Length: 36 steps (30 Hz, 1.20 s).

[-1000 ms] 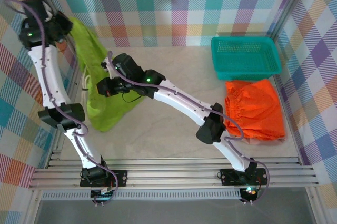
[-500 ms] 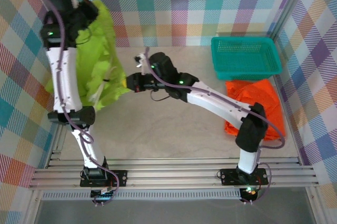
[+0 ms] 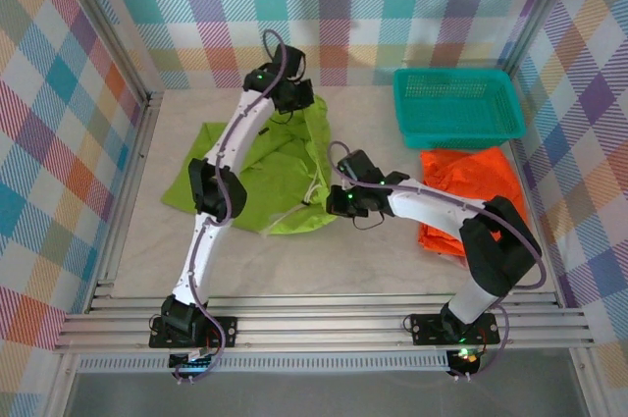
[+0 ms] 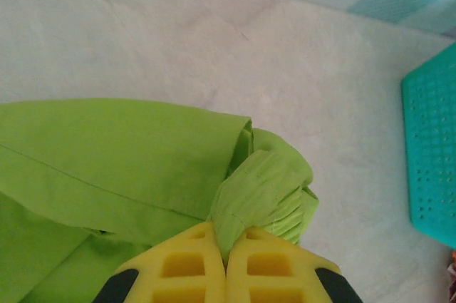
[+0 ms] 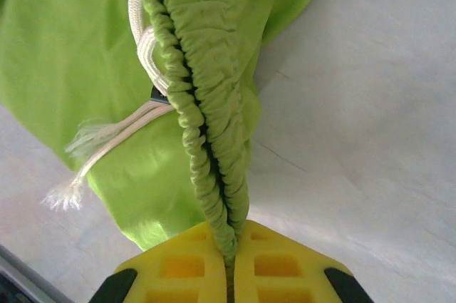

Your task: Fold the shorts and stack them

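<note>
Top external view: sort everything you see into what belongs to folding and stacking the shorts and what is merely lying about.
Belongs to the job:
lime green shorts, pinched by the left end effector and the right end effector
orange shorts

Lying about:
teal basket

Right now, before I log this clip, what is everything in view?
lime green shorts: one, lime green, spread left of centre on the table, pinched by both grippers
drawstring: one, white with a frayed end, at the green waistband
orange shorts: one, bright orange, right side, just in front of the basket
basket: one, teal mesh, far right corner
table: one, pale grey
walls: pastel plaid, around the table
left gripper: one, yellow fingers, shut on the green fabric
right gripper: one, yellow fingers, shut on the green waistband
</note>
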### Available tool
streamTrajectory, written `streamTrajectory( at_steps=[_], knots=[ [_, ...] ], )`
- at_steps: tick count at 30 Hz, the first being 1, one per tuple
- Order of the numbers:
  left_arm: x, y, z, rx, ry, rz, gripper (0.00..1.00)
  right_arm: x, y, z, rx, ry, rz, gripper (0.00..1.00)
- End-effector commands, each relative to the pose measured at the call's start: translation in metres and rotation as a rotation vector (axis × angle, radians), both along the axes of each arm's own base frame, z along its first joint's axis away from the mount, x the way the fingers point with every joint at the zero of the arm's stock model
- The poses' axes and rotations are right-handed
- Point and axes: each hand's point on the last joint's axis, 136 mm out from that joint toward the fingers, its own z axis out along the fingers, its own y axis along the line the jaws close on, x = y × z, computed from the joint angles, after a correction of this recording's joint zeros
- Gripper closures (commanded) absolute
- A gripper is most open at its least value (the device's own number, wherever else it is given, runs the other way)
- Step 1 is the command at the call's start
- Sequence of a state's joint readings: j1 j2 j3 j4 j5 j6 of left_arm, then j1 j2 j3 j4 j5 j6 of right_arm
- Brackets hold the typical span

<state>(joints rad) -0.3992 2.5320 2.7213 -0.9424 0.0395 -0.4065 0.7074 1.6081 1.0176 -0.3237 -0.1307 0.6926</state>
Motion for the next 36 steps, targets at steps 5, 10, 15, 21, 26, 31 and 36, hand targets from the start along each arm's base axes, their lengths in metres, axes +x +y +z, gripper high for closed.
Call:
streamTrajectory(
  at_steps=[5, 10, 15, 21, 26, 31, 36],
  knots=[
    [0.039, 0.026, 0.093, -0.009, -0.327, 0.088, 0.96, -0.055, -0.053, -0.016, -0.170, 0.158, 0.025, 1.00],
    [0.032, 0.021, 0.103, -0.008, -0.337, 0.032, 0.66, -0.070, -0.081, -0.027, -0.180, 0.227, -0.039, 1.00],
    [0.009, 0.042, 0.136, 0.037, -0.342, 0.047, 0.25, -0.074, -0.103, -0.027, -0.172, 0.240, -0.107, 1.00],
    [-0.050, 0.094, 0.137, 0.084, -0.168, 0.092, 0.24, -0.071, -0.121, -0.021, -0.185, 0.215, -0.142, 0.88],
    [-0.122, 0.130, 0.086, 0.060, -0.076, 0.190, 0.28, -0.068, -0.124, -0.019, -0.190, 0.212, -0.127, 0.61],
    [-0.188, 0.156, 0.026, -0.016, 0.020, 0.281, 0.32, -0.065, -0.120, 0.018, -0.157, 0.129, -0.072, 0.37],
    [-0.231, 0.162, -0.038, -0.033, 0.166, 0.319, 0.35, -0.039, -0.118, 0.069, -0.141, -0.044, -0.066, 0.26]
  ],
)
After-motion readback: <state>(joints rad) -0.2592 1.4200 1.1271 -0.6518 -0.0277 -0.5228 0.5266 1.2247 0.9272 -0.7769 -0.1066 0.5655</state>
